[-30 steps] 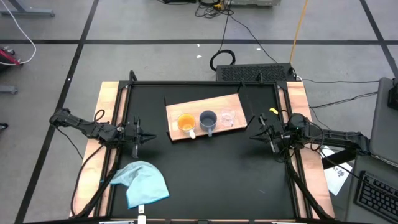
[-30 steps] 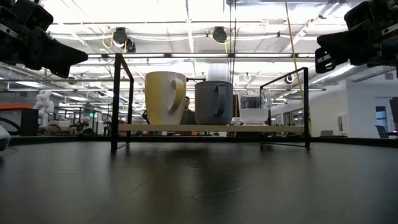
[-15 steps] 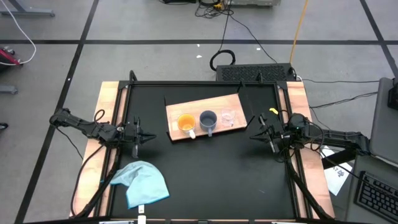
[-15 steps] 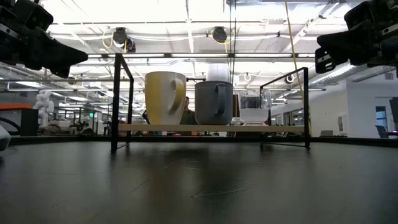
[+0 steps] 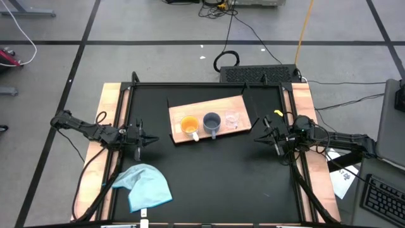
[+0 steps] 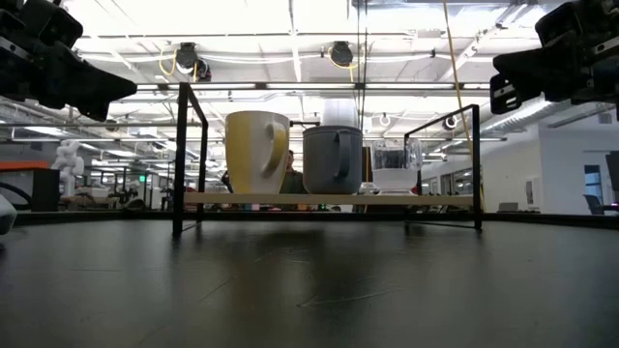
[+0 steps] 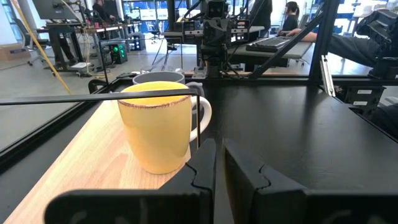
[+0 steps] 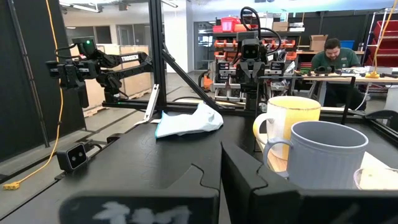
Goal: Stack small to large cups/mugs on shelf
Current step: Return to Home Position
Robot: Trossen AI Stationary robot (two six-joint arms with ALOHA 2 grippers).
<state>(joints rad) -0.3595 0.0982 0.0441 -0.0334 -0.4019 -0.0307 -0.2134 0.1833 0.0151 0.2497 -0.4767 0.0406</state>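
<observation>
We saw yellow handled cup (image 5: pixel 189 125), grey-blue cup (image 5: pixel 212 123), clear see-through cup (image 5: pixel 232 119) on light-brown wooden shelf (image 5: pixel 196 106); left pincer (image 5: pixel 147 139), right pincer (image 5: pixel 261 137) clenched empty at counter (image 5: pixel 209 177) side edges.

Even overhead light covers the black desk (image 5: pixel 209 171) in the high view, leaving only faint, soft shadows around the shelf (image 5: pixel 190 106) and the light blue cloth (image 5: pixel 149 189); at desk height, bright ceiling lights (image 6: pixel 251 43) glare white across the room behind, turning the left gripper (image 6: pixel 121 89) and right gripper (image 6: pixel 498 92) into dark silhouettes and laying a dull sheen on the desk. In the left wrist view the yellow cup (image 7: pixel 158 134) stands evenly lit on pale wood; bright patches flare in the room beyond.
</observation>
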